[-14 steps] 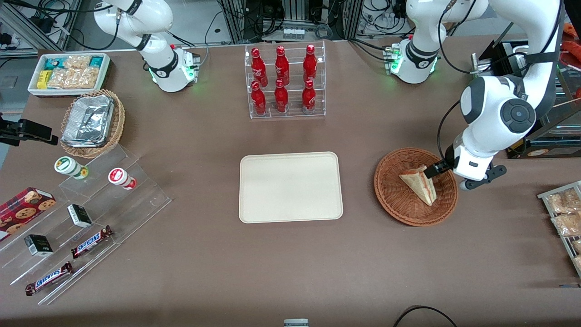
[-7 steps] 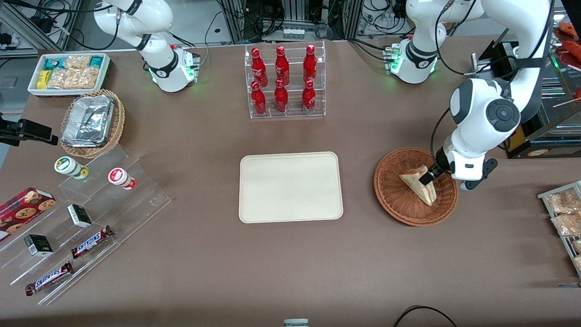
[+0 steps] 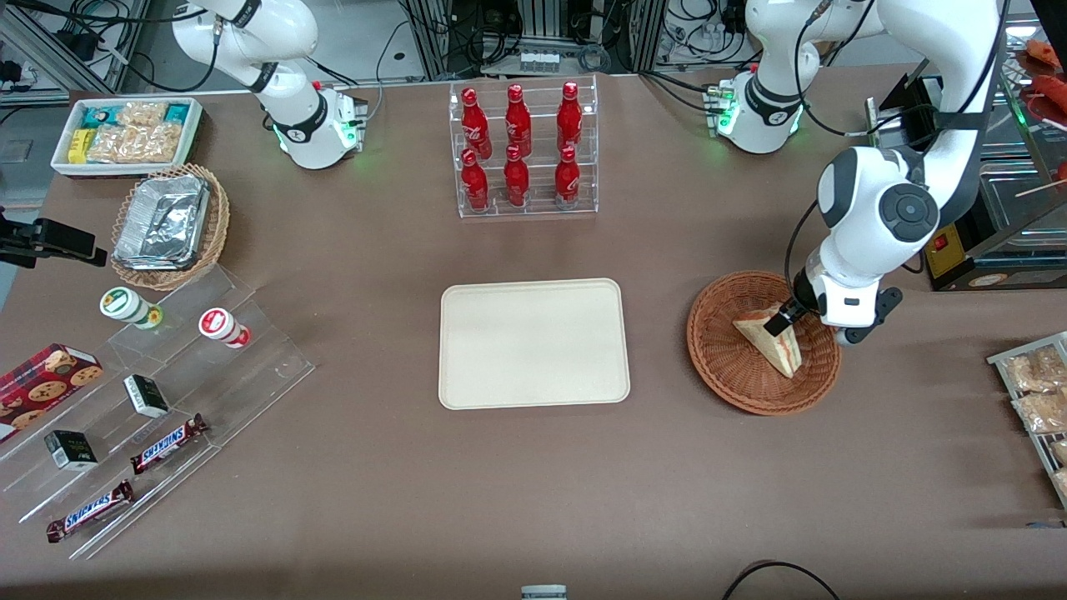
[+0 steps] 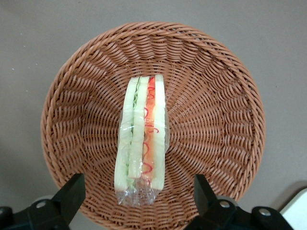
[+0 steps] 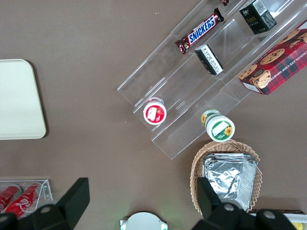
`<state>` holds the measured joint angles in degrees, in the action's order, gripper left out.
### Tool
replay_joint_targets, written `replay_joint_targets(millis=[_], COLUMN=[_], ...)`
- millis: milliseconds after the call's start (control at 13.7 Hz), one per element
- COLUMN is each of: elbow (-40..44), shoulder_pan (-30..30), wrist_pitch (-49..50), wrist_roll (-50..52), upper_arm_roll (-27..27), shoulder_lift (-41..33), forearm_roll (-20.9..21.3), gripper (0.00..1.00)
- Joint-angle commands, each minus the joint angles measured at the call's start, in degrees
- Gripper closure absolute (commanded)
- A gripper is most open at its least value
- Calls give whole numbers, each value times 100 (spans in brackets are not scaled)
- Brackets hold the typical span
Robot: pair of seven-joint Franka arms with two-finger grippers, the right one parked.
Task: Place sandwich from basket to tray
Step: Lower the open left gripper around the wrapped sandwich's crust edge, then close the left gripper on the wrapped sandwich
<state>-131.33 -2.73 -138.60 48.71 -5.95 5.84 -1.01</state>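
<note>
The sandwich [image 3: 778,353], a clear-wrapped wedge with green, orange and red layers [image 4: 142,143], lies in the reddish-brown wicker basket [image 3: 718,350] toward the working arm's end of the table. My left gripper [image 3: 782,323] hangs low over the basket [image 4: 216,120], above the sandwich's end that is farther from the front camera. It is open [image 4: 139,201]: the black fingers [image 4: 71,195] stand wide on either side of the sandwich's wrapped end, touching nothing. The cream tray [image 3: 533,392] lies bare at the table's middle, beside the basket.
A clear rack of red bottles [image 3: 525,150] stands farther from the front camera than the tray. A tan basket with foil containers [image 3: 171,225], a white snack bin [image 3: 125,133] and acrylic snack steps [image 3: 150,400] lie toward the parked arm's end. Snack packets [image 3: 1038,392] sit beside the basket.
The left arm has come down a little over the basket, bringing the gripper closer to the sandwich. The sandwich and basket have not moved.
</note>
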Motion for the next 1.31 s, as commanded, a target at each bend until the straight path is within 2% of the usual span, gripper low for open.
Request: replay_joint_targets(millis=[0,583,656,728,801,874,1238], elbow=[-209,-209,-209,-209,-217,-217,-86], shoulder_pan=[-35,-35,-35,-35,-35,-35,-35], wrist_pitch=[-378,-870,-870,-862,-844,-809,-29], wrist_roll=[296,455,464,542,612,570,245], upper_arm_roll=[6,-3,-3,-3,-3,-3,-47], shoulder_lift=[110,602,611,611,594,568,199], forearm_roll=[31,30,30,30,39,39,57], gripper=[0,0,11,45,82,100,100])
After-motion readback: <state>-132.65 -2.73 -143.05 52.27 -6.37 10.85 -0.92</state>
